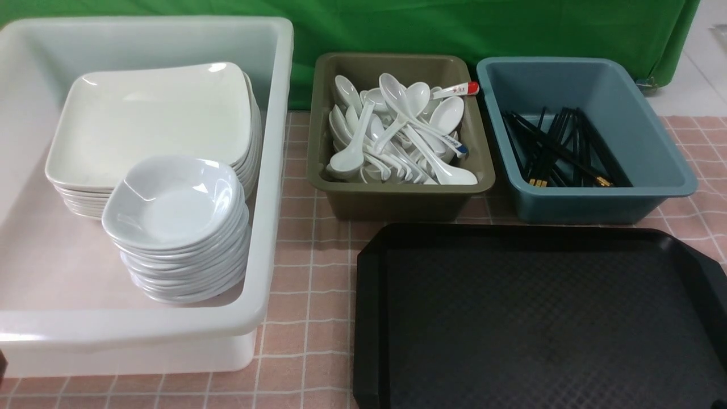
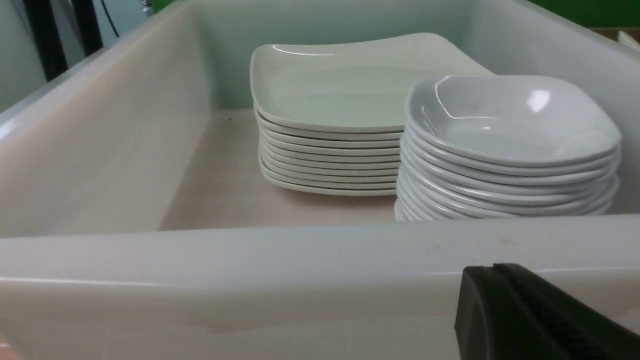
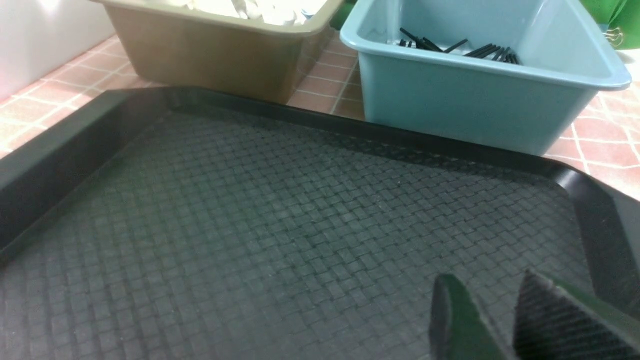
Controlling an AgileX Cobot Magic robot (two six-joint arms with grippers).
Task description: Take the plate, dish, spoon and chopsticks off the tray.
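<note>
The black tray (image 1: 539,318) lies at the front right with nothing on its diamond-pattern surface (image 3: 280,220). A large white square plate (image 1: 153,113) tops a stack in the white tub (image 1: 272,170), and a small white dish (image 1: 176,201) tops a second stack in front of it. White spoons (image 1: 397,130) fill the olive tub (image 1: 397,199). Black chopsticks (image 1: 562,147) lie in the blue tub (image 1: 590,204). My left gripper (image 2: 487,270) is shut and empty, just outside the white tub's near wall (image 2: 250,280). My right gripper (image 3: 487,277) hovers open over the tray, holding nothing.
The three tubs stand in a row behind and left of the tray on a pink checked tablecloth (image 1: 306,272). A green cloth (image 1: 454,28) hangs behind them. A red-ended spoon (image 1: 460,89) rests on the olive tub's right rim. Only my left gripper's tip shows in the front view, at its left edge.
</note>
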